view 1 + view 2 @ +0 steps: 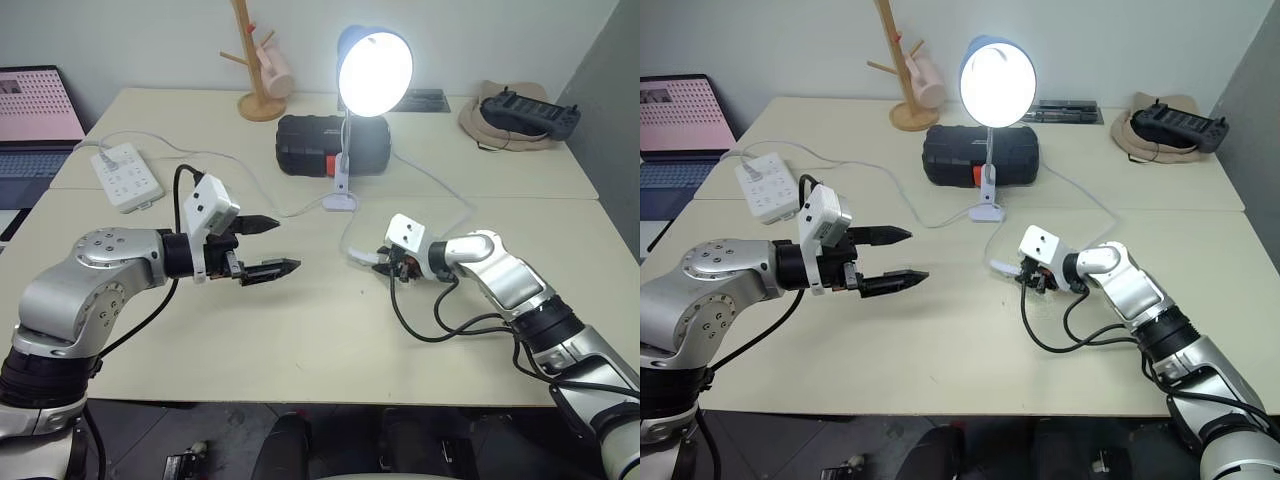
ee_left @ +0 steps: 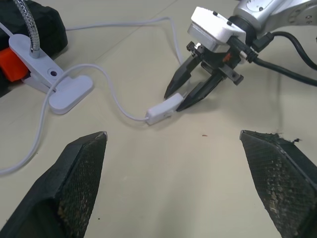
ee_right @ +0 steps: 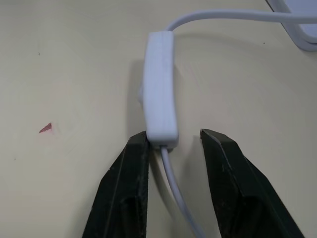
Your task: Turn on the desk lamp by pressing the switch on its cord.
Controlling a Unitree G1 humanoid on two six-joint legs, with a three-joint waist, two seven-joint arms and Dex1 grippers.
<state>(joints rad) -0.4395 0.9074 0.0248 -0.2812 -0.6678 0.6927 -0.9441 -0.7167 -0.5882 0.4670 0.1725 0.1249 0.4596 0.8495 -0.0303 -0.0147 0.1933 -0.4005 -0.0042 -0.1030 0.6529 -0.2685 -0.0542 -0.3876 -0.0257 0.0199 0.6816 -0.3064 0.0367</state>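
Observation:
The desk lamp (image 1: 375,68) stands clipped at mid-table, its blue shade up and its bulb glowing brightly. Its white cord (image 2: 114,94) loops from the lamp's base (image 1: 340,200) over the table to the switch (image 3: 159,89), which stands on its narrow edge. My right gripper (image 1: 385,262) is down at the table, open a little, with its fingers either side of the switch's near end and the cord running between them. One finger (image 3: 133,168) touches the switch's corner. My left gripper (image 1: 288,244) hovers wide open above the table to the left, holding nothing.
A black case (image 1: 325,143) sits behind the lamp. A white power strip (image 1: 127,176) lies at the left, a wooden mug tree (image 1: 255,60) with a pink mug at the back, a laptop (image 1: 35,110) far left, a hat with a controller (image 1: 515,112) back right.

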